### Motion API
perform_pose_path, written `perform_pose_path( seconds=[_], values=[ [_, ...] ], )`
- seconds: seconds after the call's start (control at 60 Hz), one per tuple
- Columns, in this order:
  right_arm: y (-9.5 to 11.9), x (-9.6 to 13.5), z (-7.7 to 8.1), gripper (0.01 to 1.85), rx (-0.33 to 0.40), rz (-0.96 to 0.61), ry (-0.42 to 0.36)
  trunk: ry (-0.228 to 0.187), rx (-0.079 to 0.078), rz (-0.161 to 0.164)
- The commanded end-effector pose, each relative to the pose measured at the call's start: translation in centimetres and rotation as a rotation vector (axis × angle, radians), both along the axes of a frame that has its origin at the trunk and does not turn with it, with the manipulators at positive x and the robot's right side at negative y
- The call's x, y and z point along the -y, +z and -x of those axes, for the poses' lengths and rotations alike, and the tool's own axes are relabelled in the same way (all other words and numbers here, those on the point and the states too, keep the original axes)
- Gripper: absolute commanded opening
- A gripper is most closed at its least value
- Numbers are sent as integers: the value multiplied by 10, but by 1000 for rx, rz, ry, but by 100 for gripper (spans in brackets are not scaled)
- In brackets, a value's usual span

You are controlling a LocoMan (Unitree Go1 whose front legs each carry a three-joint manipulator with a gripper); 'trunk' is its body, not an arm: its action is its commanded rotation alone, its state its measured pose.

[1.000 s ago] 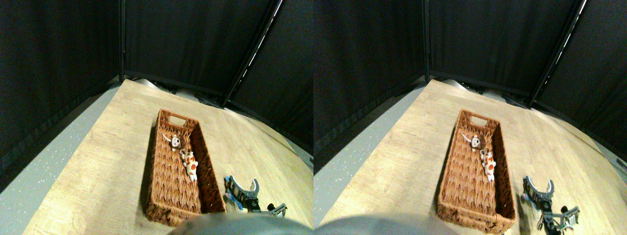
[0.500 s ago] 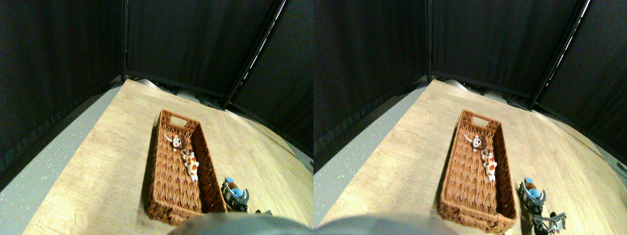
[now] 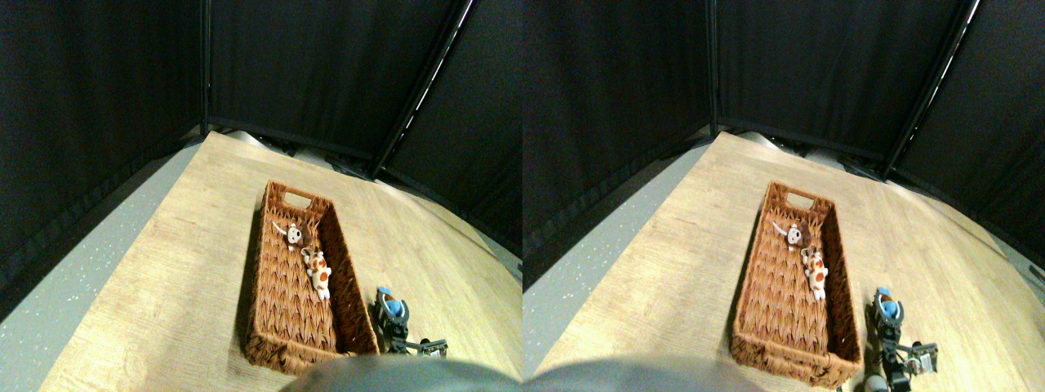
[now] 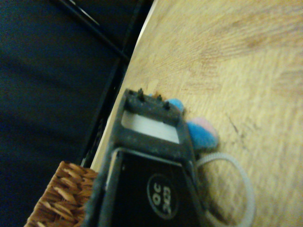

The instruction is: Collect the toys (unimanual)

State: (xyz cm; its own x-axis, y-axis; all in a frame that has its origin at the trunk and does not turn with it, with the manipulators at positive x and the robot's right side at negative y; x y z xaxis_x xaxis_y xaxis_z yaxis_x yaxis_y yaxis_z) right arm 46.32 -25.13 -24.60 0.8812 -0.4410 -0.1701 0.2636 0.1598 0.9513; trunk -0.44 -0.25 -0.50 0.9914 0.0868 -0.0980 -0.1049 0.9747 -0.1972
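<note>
A long brown wicker basket (image 3: 260,269) lies on the wooden table. In it are a brown-and-white plush toy (image 3: 293,235) and a white-and-orange toy (image 3: 317,274). To the right of the basket's near end, my right gripper (image 3: 392,314) has its jaws drawn in around a small blue toy (image 3: 396,306) low over the table. In the wrist view the blue toy (image 4: 201,133), with a pink patch, pokes out beside the dark jaw frame. Its white string loop (image 4: 242,176) lies on the wood, and a basket corner (image 4: 59,196) shows at the edge.
Black curtains (image 3: 326,73) close off the back and both sides. A grey floor strip (image 3: 73,269) runs along the table's left edge. Bare wood (image 3: 416,245) stretches right of the basket and beyond the gripper.
One second ago the jaws stood wide open beside the basket. They came over the blue toy and have narrowed around it.
</note>
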Motion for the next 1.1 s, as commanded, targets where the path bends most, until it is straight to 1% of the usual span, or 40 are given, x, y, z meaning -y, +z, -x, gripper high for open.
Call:
perform_pose_path(
  seconds=[0.017,0.05,0.1,0.133,0.167,0.2,0.267,0.333,0.367,0.383,0.417,0.467,0.533,0.583,0.6,0.633,0.683,0.7,0.717,0.75,0.783,0.85,0.9,0.95,0.967,1.033,1.1],
  values=[
    [7,-5,-3,6,1,34,-35,1,-20,10],
    [9,-5,-4,6,7,30,-30,-2,-17,10],
    [12,-6,-4,6,8,21,-30,-3,-17,10],
    [14,-6,-4,6,10,27,-19,-3,-17,10],
    [16,-6,-5,6,13,41,10,-5,-16,11],
    [18,-6,-5,6,11,43,8,-5,-14,11],
    [24,-5,-7,6,18,79,73,-5,-10,13],
    [32,-6,-7,6,22,63,86,-9,-3,15],
    [38,-6,-7,6,10,97,112,-10,-2,16],
    [38,-6,-7,6,10,97,112,-11,-1,17],
    [44,-6,-8,6,30,85,153,-12,1,19],
    [52,-8,-10,6,30,123,190,-11,8,23],
    [63,-10,-12,6,31,121,204,-8,13,28],
    [72,-12,-16,6,35,125,254,-5,16,31],
    [72,-12,-16,6,35,125,254,-4,18,32],
    [79,-15,-18,6,34,144,296,-1,23,35],
    [88,-22,-23,6,40,171,363,4,26,41],
    [88,-22,-23,6,40,171,363,6,27,44],
    [91,-24,-24,6,44,175,382,7,28,45],
    [94,-27,-25,6,37,181,384,10,29,47],
    [102,-36,-26,6,36,189,400,17,30,53],
    [109,-45,-28,6,39,193,409,28,32,60],
    [112,-52,-30,6,49,184,443,35,33,64],
    [114,-55,-32,6,51,173,453,44,32,70],
    [116,-60,-33,6,50,165,467,49,32,72],
    [119,-68,-35,6,59,143,464,62,33,83],
    [121,-76,-37,6,72,176,476,71,36,89]
  ],
)
